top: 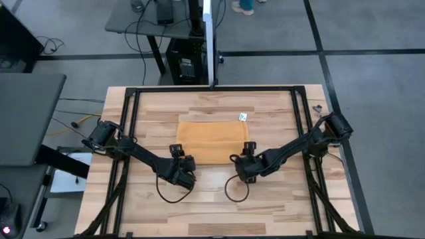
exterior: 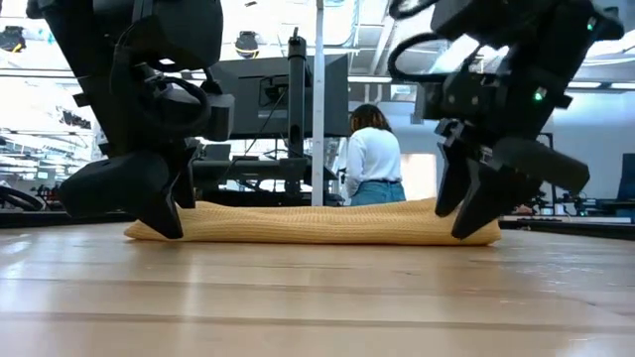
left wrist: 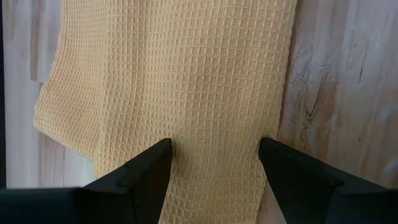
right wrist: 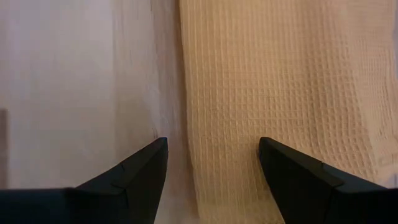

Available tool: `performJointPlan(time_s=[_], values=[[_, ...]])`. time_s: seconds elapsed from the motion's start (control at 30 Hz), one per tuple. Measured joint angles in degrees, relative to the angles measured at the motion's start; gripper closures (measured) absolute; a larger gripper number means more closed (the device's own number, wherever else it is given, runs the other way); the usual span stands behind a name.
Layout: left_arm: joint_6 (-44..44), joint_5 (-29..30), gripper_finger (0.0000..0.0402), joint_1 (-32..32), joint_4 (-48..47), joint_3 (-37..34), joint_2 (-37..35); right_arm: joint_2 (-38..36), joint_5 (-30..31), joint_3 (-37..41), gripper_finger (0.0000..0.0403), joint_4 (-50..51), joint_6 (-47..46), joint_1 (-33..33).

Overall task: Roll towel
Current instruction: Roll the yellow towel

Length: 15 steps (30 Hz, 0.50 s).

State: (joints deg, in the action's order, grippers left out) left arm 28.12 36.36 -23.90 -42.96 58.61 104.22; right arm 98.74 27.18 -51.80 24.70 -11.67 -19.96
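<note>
The mustard-orange towel (top: 209, 141) lies flat and folded on the wooden table (top: 212, 206), a small white tag (top: 243, 117) at its far right corner. In the low view the towel (exterior: 317, 223) is a low flat band. My left gripper (top: 187, 164) stands open, slanting down at the towel's near left part; both fingertips (left wrist: 155, 158) are over the cloth (left wrist: 186, 74). My right gripper (top: 239, 162) stands open at the near right part, one finger over the cloth (right wrist: 280, 93) and the other finger (right wrist: 152, 155) over bare wood. My left gripper (exterior: 164, 220) has its open fingers down at the towel's left end (exterior: 139, 230); whether they touch the cloth, I cannot tell. My right gripper (exterior: 464, 213) stands the same way at the towel's right end (exterior: 491, 236), its fingers on either side of the cloth's edge (right wrist: 185, 124); whether they touch it, I cannot tell.
A black frame (top: 212, 88) runs round the table's far edge and sides. Bare wood (top: 212, 206) lies between the towel and the near edge. Beyond the table a person (exterior: 372, 159) stands by desks and a monitor (exterior: 283, 94).
</note>
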Motion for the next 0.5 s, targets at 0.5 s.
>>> performJointPlan(time_s=[0.5], values=[[0.00, 0.05, 0.0171, 0.02, 0.46, 0.00, 0.00, -0.02, 4.08, 3.60, 0.0166, -5.56, 13.53, 5.98]])
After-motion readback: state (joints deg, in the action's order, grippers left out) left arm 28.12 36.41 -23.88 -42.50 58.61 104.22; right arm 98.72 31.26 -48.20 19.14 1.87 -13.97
